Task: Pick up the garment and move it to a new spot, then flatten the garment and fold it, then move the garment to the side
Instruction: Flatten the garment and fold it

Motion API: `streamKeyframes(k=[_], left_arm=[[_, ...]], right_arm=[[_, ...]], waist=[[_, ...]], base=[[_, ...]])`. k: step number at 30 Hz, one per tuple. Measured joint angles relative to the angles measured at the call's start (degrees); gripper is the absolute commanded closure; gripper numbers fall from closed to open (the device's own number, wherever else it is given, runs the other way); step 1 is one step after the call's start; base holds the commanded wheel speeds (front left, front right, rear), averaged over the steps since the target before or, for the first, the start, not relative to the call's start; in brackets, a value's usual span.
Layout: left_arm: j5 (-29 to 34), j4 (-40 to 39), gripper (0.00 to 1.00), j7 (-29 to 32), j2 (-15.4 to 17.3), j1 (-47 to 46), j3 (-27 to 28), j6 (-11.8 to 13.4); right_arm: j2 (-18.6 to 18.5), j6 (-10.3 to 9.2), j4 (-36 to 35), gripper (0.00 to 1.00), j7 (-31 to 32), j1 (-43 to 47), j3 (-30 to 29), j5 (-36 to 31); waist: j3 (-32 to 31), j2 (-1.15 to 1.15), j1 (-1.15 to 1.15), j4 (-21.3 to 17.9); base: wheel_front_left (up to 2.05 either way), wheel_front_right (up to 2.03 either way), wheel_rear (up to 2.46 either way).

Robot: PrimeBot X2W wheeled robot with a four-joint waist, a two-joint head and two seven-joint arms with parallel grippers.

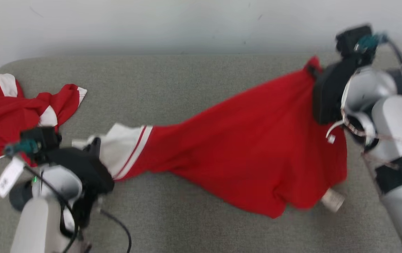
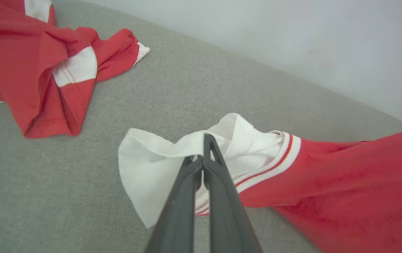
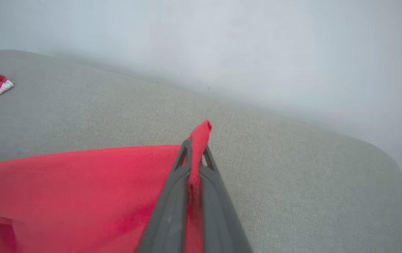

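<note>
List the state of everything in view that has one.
held garment: stretched between both grippers, middle sagging, not flat, not folded.
left gripper: shut on the held garment's white cuff.
right gripper: shut on the held garment's red edge.
second garment: crumpled, lying loose on the left, not gripped.

Left arm (image 1: 32,218) was pale grey w/ black wrist housing (image 1: 81,168), black cable (image 1: 122,225), white tag (image 1: 7,177) & teal connector (image 1: 23,147). Right arm (image 1: 397,116) was the same, plus thin wires (image 1: 354,130). Fingers (image 2: 222,200) were long, dark grey, w/ triangular cut-outs.
</note>
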Motion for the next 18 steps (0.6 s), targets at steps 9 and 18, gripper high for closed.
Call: streamKeyframes(k=[9, 18], left_arm=[[-4.01, 10.49, 1.0, -13.17, -0.41, -26.91, -1.24, 0.0], [-8.72, 11.07, 1.0, -28.76, -0.54, -30.44, -5.81, 0.01]], right_arm=[[-0.43, -1.27, 11.11, 1.0, -16.3, -20.98, -4.05, -3.5], [-2.83, 1.04, 8.26, 1.0, -28.0, -17.39, -2.9, -4.72]], waist=[[0.79, 0.0, 0.0, -1.94], [2.42, 0.0, -0.01, -3.06]], base=[[0.0, 0.0, 0.0], [0.0, 0.0, 0.0]])
